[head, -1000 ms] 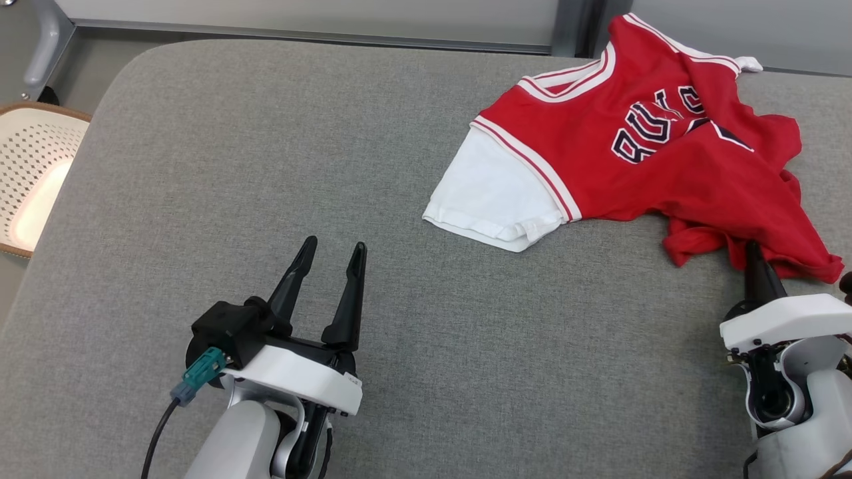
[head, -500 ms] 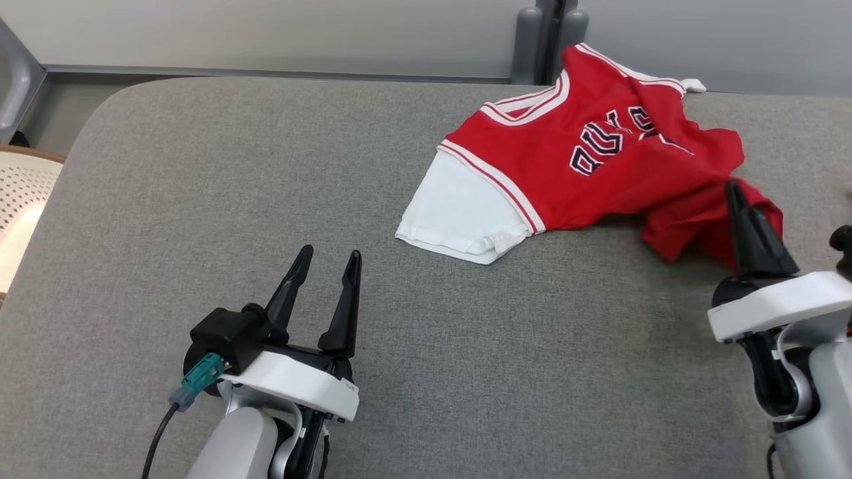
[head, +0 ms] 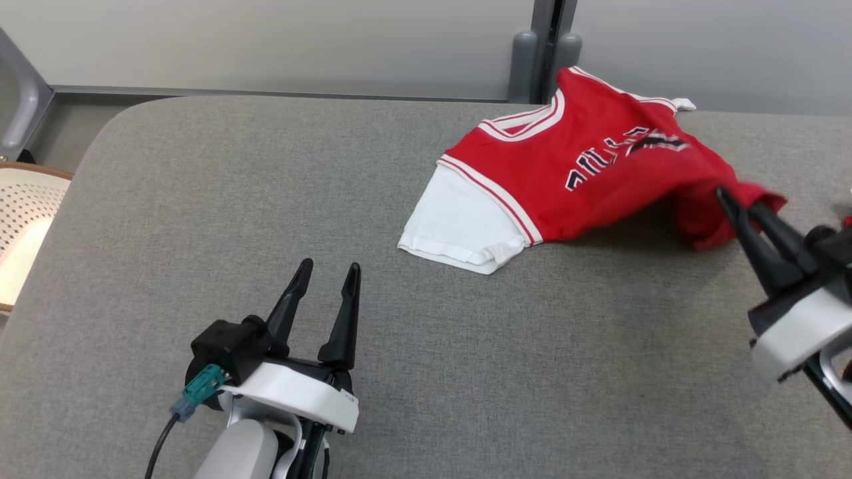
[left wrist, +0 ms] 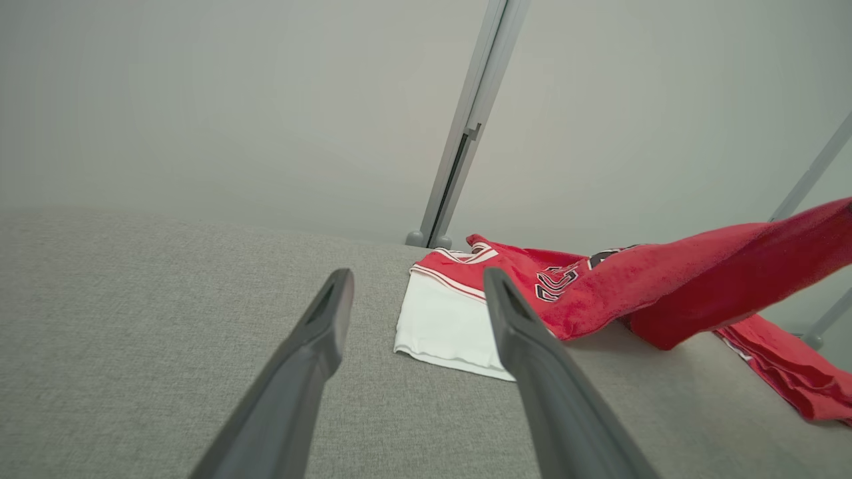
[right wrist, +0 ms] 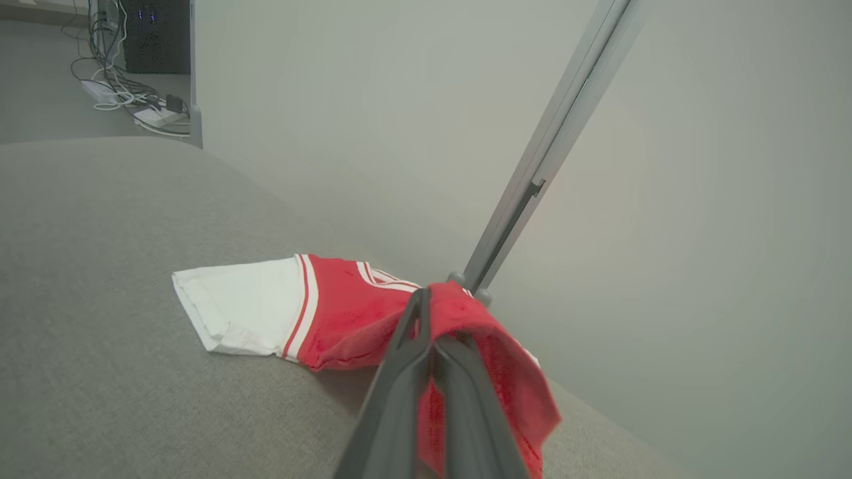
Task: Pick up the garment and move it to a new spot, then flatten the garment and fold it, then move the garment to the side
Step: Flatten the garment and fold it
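The garment point(head: 586, 173) is a red jersey with white sleeves and dark lettering, lying at the far right of the grey table point(head: 266, 199). My right gripper point(head: 735, 199) is shut on the garment's red hem and holds that corner lifted off the table. In the right wrist view the red cloth point(right wrist: 479, 346) drapes over my closed right gripper point(right wrist: 432, 319). My left gripper point(head: 327, 267) stands open over bare table at the lower left, well away from the garment. The left wrist view shows the white sleeve point(left wrist: 439, 326) beyond my open left gripper point(left wrist: 416, 279).
A perforated white basket point(head: 20, 219) with a brown rim stands off the table's left edge. A grey wall and an upright post point(head: 546, 46) run behind the table. Cables lie on the floor point(right wrist: 126, 100) in the right wrist view.
My right gripper has risen and tilted, pulling the red hem up off the table. The head camera has shifted, so the whole scene sits lower. The left gripper stays put.
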Available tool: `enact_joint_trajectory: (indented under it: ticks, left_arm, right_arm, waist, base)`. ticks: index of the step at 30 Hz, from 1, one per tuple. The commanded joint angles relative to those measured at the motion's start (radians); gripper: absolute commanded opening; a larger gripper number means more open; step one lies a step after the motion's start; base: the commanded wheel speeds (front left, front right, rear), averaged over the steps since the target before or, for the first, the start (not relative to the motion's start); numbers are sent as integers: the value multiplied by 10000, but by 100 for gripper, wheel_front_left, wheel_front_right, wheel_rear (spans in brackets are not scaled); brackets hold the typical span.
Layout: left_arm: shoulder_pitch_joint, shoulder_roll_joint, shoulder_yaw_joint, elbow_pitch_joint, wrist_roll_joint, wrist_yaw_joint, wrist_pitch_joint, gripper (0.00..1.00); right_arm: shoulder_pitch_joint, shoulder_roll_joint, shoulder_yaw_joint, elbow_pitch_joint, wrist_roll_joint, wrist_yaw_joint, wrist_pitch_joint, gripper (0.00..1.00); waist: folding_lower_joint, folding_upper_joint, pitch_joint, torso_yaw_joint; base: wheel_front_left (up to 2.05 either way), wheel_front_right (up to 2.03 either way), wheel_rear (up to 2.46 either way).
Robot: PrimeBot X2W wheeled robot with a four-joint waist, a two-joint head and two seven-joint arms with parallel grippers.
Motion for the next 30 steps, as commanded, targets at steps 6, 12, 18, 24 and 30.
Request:
enact_joint_trajectory:
  ticks: [6, 12, 18, 24, 30]
  left_arm:
    - [161, 44, 105, -35, -114, 78, -46, 100]
    - [37, 41, 147, -78, -48, 45, -46, 100]
    - [-53, 41, 251, -79, 65, -4, -46, 100]
    - [-102, 44, 233, -98, 123, -36, -46, 100]
    - [-206, 39, 258, -125, 150, -68, -46, 100]
  right_arm:
    - [1847, -611, 516, 14, 1243, -18, 880, 0]
    - [3098, 321, -372, 1182, 1931, -19, 1272, 100]
    - [3550, 1847, -2309, 1743, 1849, -13, 1326, 100]
    - [3577, 3140, -4665, 2042, 124, -10, 1098, 100]
    - [3097, 4560, -5455, 1976, -74, -10, -492, 100]
  waist:
    - [0, 0, -19, -39]
    - [0, 0, 77, -279]
    - [0, 0, 103, -628]
    - [0, 0, 87, -889]
    - [0, 0, 138, -974]
  base:
    - [0, 0, 0]
    - [0, 0, 0]
    - [0, 0, 0]
    - [0, 0, 0]
    - [0, 0, 0]
